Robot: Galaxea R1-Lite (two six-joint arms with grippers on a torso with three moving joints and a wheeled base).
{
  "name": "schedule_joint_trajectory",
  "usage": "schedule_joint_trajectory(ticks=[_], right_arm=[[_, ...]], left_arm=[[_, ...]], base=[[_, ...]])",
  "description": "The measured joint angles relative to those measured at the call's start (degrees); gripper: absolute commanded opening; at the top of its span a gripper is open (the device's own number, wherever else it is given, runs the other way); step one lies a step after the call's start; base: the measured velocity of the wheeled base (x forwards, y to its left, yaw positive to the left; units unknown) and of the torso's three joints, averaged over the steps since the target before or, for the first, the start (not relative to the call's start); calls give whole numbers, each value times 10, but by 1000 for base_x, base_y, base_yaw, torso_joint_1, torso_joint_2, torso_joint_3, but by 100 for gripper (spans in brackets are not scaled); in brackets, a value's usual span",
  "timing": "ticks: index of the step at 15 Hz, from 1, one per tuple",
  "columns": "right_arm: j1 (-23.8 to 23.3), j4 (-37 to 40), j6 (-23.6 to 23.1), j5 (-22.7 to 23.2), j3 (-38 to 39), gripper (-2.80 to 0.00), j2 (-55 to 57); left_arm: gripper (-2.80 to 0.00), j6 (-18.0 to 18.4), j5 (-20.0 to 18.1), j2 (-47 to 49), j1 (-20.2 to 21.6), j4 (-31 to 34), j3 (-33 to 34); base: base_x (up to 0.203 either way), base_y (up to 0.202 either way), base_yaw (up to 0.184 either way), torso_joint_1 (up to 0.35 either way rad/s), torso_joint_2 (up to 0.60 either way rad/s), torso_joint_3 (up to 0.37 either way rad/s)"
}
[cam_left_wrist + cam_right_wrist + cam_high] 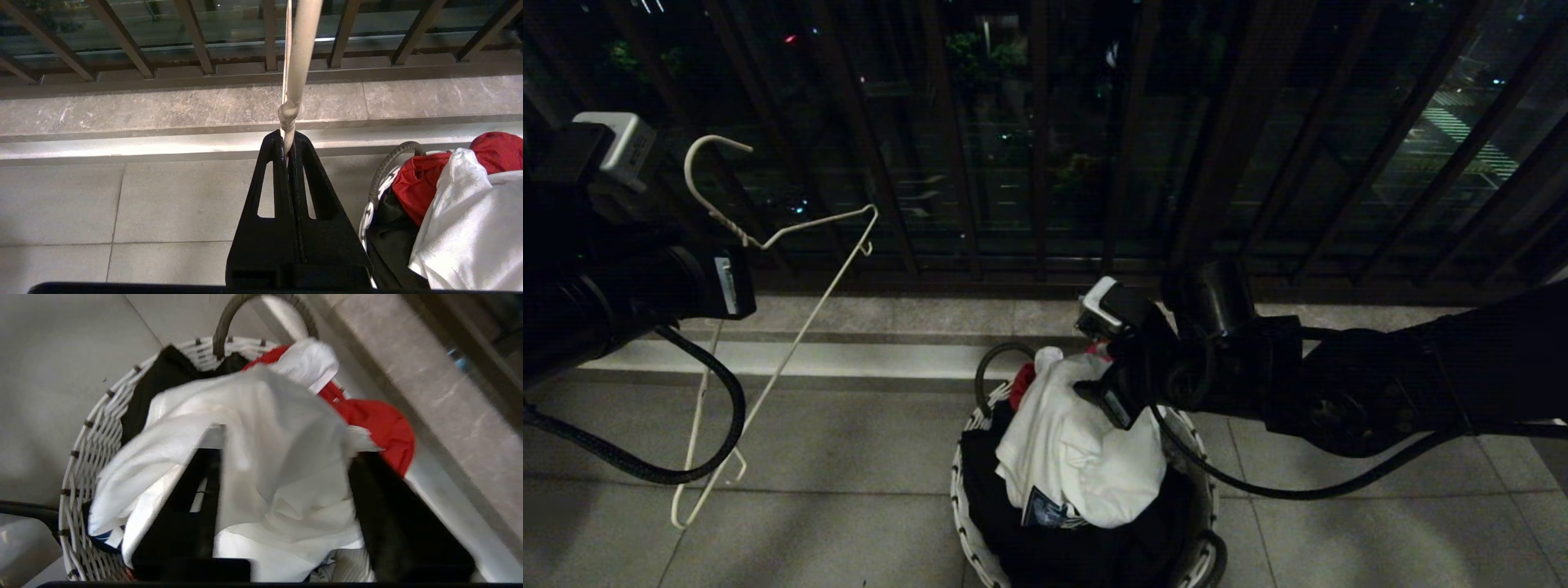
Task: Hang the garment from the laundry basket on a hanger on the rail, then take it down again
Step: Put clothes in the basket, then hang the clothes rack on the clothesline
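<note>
Black fingers (282, 506) of right gripper (1104, 384) wide apart, down in white T-shirt (1078, 457), cloth draped between them. T-shirt heaped in round basket (968, 531) on floor, over red cloth (1021, 384) and black garment (988, 482). Blue print mostly hidden. Left gripper (288, 153) clamped tight on white wire hanger (768, 351), held up near window bars (1045, 139). Basket's near edge cut off.

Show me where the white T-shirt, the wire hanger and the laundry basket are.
white T-shirt (1078, 457): head view, on the bunched cloth atop the pile.
wire hanger (805, 327): head view, on its long straight bar.
laundry basket (88, 455): right wrist view, on the woven white rim.
</note>
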Motion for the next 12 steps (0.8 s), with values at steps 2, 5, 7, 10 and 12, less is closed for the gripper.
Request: schedule_joint_trajectory(ticks=[2,5,7,10,12], right_arm=[[1,0,1,0,0,0,-21],[2,1,7,0,1,0,-65],[4,12,28,0,3,0,-98],[13,28,69,-4,27,-280,-155],[24,32,106,-13,58,-280,-198]], left_arm=[[-280,0,0,0,0,0,0],[-280,1,0,0,0,1,0],[-280,6,-1,0,-1,2,1],[-280,10,-1,4,-1,2,3],[-280,9,-1,7,-2,5,4]], base=[[0,0,0,0,0,0],[0,0,0,0,0,0],[0,0,0,0,0,0],[0,0,0,0,0,0],[0,0,0,0,0,0]])
